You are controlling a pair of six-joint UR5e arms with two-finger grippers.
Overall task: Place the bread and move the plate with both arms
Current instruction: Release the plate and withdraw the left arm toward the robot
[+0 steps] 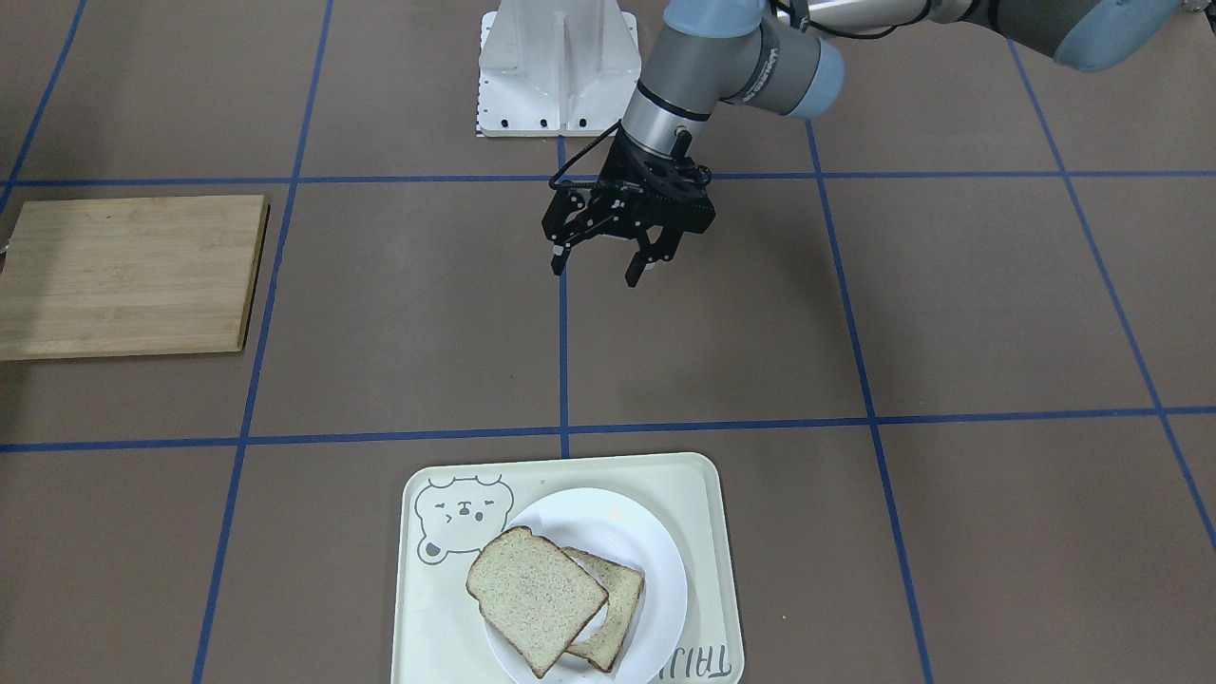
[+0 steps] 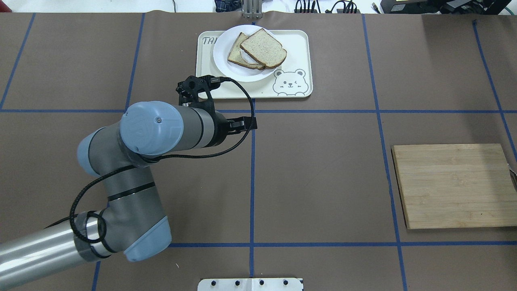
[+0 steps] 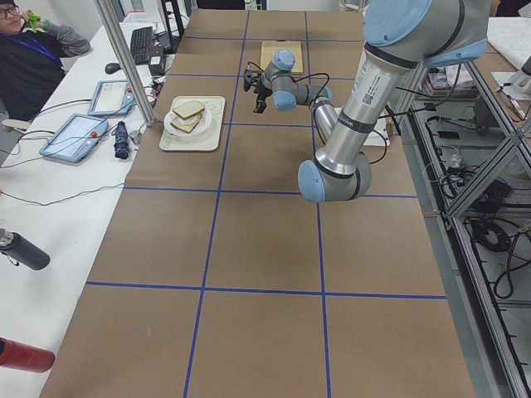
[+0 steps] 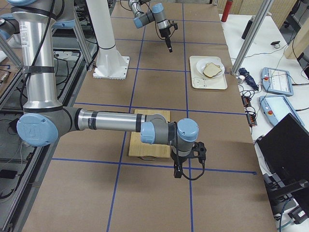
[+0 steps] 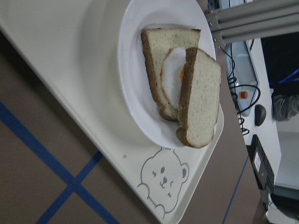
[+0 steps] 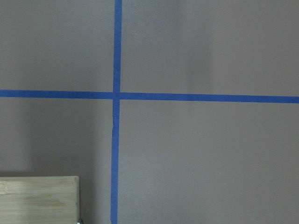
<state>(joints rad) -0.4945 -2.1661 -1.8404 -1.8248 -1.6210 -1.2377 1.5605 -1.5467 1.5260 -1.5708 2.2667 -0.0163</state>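
The bread (image 1: 534,597) lies on top of a slice with a fried egg (image 5: 174,77), both on the white plate (image 1: 660,560). The plate sits on the cream bear tray (image 1: 708,503) at the table's operator side. In the overhead view the bread (image 2: 263,49) and plate (image 2: 222,56) are at the top centre. My left gripper (image 1: 597,274) is open and empty, hanging above the table middle, apart from the tray. My right gripper (image 4: 186,162) shows only in the exterior right view, beside the wooden board; it is open.
A wooden cutting board (image 2: 452,186) lies on my right side of the table; its corner shows in the right wrist view (image 6: 37,200). The white pedestal base (image 1: 556,66) stands at the robot's edge. Blue tape lines cross the brown table.
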